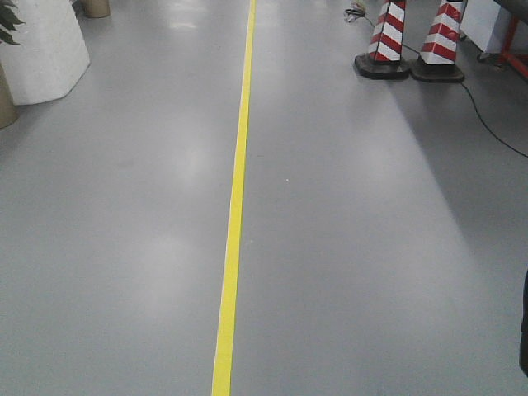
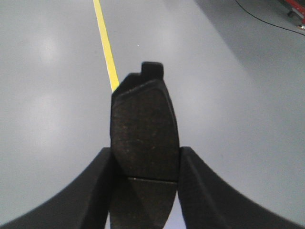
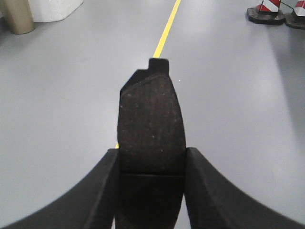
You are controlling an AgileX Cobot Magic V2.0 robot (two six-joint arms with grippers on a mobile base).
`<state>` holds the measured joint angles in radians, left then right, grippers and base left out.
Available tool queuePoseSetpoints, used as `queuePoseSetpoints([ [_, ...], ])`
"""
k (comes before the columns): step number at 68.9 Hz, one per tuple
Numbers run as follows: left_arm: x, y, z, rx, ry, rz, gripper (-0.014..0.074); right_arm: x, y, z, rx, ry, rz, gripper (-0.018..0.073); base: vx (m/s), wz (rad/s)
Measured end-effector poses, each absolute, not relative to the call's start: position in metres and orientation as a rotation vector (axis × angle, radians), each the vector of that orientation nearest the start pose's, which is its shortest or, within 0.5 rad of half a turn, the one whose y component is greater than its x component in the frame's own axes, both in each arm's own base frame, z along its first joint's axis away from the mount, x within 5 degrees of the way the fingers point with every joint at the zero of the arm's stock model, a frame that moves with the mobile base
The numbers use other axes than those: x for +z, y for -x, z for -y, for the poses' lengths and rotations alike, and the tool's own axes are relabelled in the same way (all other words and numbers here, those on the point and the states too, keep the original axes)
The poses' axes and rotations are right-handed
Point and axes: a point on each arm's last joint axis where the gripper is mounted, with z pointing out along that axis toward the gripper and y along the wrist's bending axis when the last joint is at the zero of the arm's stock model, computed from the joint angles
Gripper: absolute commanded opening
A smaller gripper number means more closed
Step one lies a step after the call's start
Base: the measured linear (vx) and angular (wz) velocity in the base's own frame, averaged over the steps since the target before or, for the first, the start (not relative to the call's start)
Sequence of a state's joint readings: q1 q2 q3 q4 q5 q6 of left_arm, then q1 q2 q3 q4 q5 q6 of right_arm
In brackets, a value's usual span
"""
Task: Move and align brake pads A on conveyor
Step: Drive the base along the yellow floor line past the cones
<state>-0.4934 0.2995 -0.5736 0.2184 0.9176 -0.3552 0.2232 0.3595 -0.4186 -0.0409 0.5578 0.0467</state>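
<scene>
In the left wrist view a dark brake pad point(image 2: 143, 133) with a centre groove and a small tab on top stands lengthwise between the fingers, and my left gripper point(image 2: 145, 164) is shut on it. The right wrist view has a second brake pad point(image 3: 151, 129) of the same shape, with my right gripper point(image 3: 151, 162) shut on its sides. Both pads hang above bare grey floor. The conveyor is out of view in every frame. Neither gripper shows in the front view.
A yellow floor line point(image 1: 235, 206) runs straight ahead over the grey floor. Two red-and-white cones point(image 1: 412, 41) stand at the far right with a black cable point(image 1: 495, 124). A white planter point(image 1: 41, 49) stands at the far left.
</scene>
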Motion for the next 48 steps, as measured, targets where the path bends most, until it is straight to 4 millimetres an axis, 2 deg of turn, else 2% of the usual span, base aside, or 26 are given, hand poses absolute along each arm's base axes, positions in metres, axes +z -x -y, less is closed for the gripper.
queuePoseSetpoints([
  [48, 0.3059, -0.0470, 0.0075, -0.245, -0.185, -2.108, -0.0006, 0.2804, -0.0760, -0.0152, 0.131, 0.195, -1.975, -0.0004, 0.69, -0.01],
])
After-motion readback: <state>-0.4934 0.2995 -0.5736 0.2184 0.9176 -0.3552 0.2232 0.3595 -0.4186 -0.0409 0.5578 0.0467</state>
